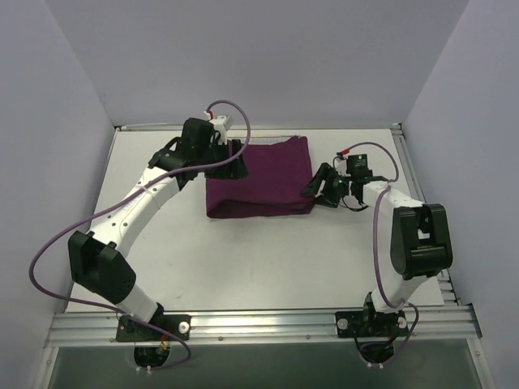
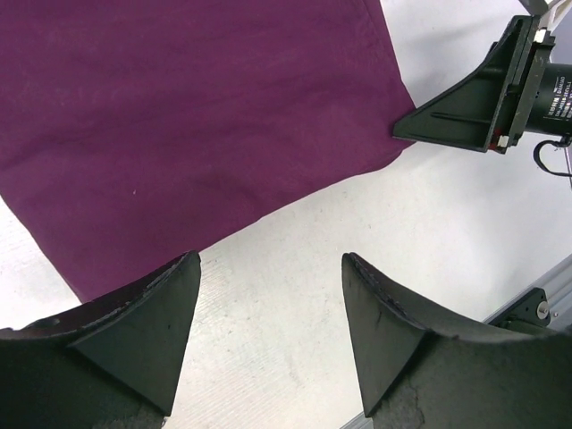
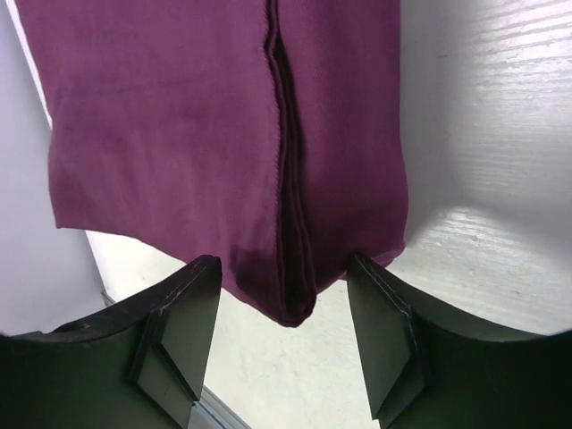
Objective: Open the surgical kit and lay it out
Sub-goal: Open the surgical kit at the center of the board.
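Lying on the bench [image 1: 243,259]: we find the purple cloth wrap [image 1: 259,178], folded shut, at the far middle.
Long axis: we read it running left to right across the bench, each short end facing one arm.
Left fingers [image 2: 152,331]: we see them spread apart and empty, just beside the wrap's left edge.
Right fingers [image 3: 179,322]: we see them released, straddling the seam [image 3: 281,179] at the wrap's right end.

Purple cloth wrap [image 1: 263,182] near the worktop's far edge, folded shut; inside hidden. Top view: left gripper [image 1: 237,162] covers the wrap's left edge. Both wrist views cut the wrap off at their upper edge.
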### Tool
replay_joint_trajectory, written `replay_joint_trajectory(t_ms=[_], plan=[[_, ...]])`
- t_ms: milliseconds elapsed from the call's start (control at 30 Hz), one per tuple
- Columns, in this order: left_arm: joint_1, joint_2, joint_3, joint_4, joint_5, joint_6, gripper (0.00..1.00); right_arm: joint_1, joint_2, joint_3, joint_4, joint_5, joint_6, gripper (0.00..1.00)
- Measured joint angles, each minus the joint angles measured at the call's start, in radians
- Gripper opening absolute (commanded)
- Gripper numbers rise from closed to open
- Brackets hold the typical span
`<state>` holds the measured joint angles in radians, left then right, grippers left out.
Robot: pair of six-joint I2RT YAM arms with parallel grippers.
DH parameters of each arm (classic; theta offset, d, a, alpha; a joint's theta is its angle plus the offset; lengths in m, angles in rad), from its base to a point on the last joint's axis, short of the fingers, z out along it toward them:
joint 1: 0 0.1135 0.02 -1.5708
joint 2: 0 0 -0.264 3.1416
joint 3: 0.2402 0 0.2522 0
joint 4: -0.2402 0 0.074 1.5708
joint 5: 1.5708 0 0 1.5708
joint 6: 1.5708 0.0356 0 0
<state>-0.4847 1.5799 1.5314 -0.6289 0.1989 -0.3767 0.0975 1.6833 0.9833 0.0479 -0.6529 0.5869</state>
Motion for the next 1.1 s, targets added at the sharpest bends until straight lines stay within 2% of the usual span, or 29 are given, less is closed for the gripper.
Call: replay_joint_trajectory(t_ms=[300,400,700,800,833,900,933,1100], plan=[[0.002,0.051,0.043,-0.005,0.024,0.008,0.74,0.000,-0.002,0.032,-0.009,-0.010,0.019,0.52],[-0.002,0.074,0.062,-0.011,0.022,0.022,0.79,0.000,-0.006,0.032,-0.014,-0.016,0.018,0.50],[-0.035,0.119,0.112,-0.016,0.053,0.053,0.85,0.002,-0.010,0.038,-0.077,-0.034,-0.001,0.47],[-0.054,0.128,0.127,-0.002,0.054,0.076,0.87,0.003,-0.011,0.038,-0.082,-0.037,-0.008,0.40],[-0.064,0.129,0.127,0.000,0.054,0.085,0.88,0.008,-0.011,0.038,-0.082,-0.037,-0.008,0.29],[-0.091,0.132,0.125,0.013,0.052,0.106,0.89,0.010,-0.011,0.039,-0.082,-0.038,-0.007,0.15],[-0.107,0.132,0.117,0.030,0.051,0.119,0.90,0.013,-0.011,0.041,-0.082,-0.039,-0.003,0.03],[-0.196,0.135,0.032,0.146,0.036,0.189,0.93,0.023,-0.012,0.084,-0.091,-0.040,0.028,0.00]])
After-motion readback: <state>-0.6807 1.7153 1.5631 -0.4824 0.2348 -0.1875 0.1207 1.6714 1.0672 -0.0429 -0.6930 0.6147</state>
